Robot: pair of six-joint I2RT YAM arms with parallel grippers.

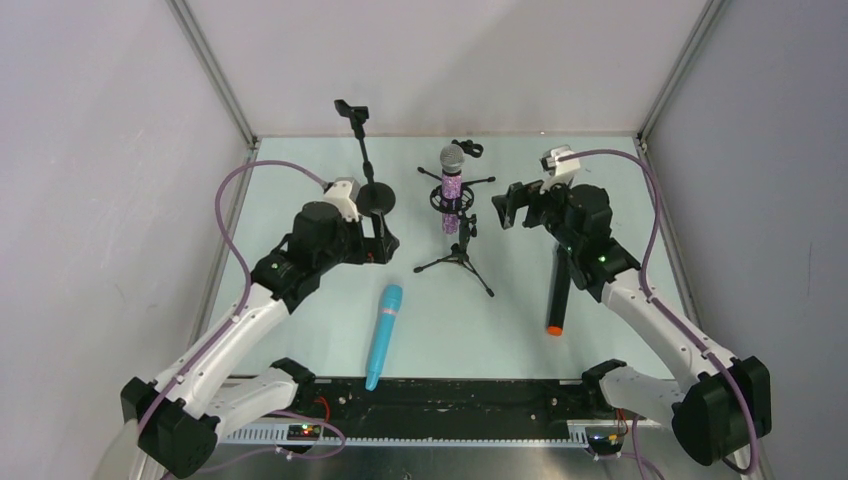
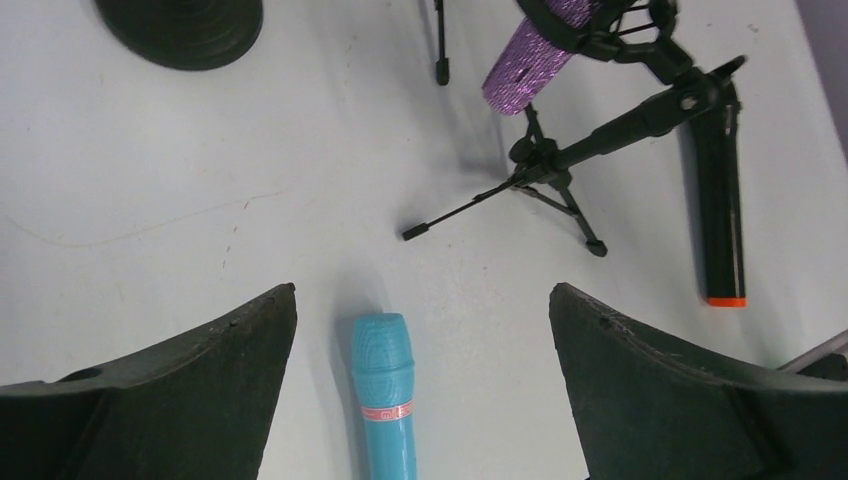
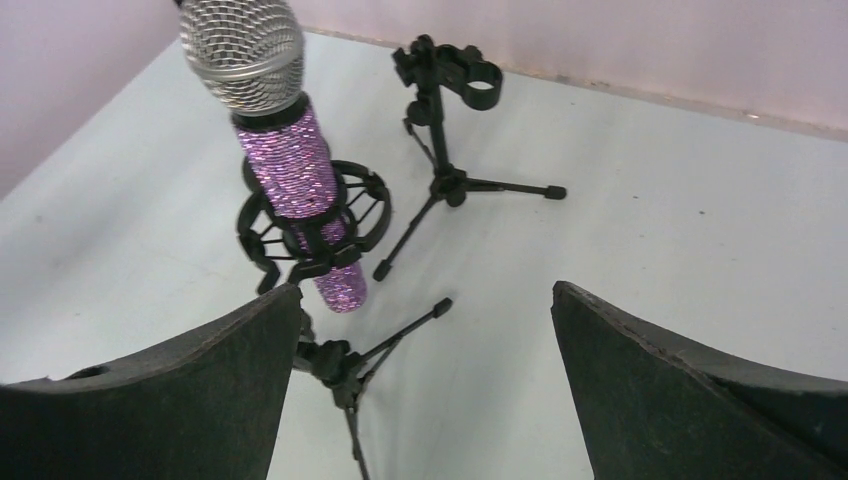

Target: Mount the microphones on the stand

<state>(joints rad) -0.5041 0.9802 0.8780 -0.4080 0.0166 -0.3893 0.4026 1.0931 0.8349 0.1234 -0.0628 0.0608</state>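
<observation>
From above, a purple glittery microphone (image 1: 452, 190) with a silver mesh head stands upright in the ring cradle of a black tripod stand (image 1: 458, 258) at the centre of the pale table (image 1: 450, 335). At 7 o'clock from it a plain turquoise microphone (image 1: 384, 335) lies flat. At 4 o'clock a black microphone with an orange end (image 1: 557, 295) lies flat, its orange end towards the arm bases. A black round-base stand (image 1: 377, 197) is at 9 o'clock and a small black clip tripod (image 1: 466, 150) at 12 o'clock. The left gripper (image 1: 383, 240) hangs at 9 o'clock of the tripod stand, the right gripper (image 1: 508, 207) at 3 o'clock.

In the left wrist view, the 2 fingers (image 2: 200, 390) are spread wide with nothing between them. The turquoise microphone lies on the table at 6 o'clock.

In the right wrist view, the 2 fingers (image 3: 680, 390) also gape wide and hold nothing. The purple glittery microphone sits in its cradle at 10 o'clock.
</observation>
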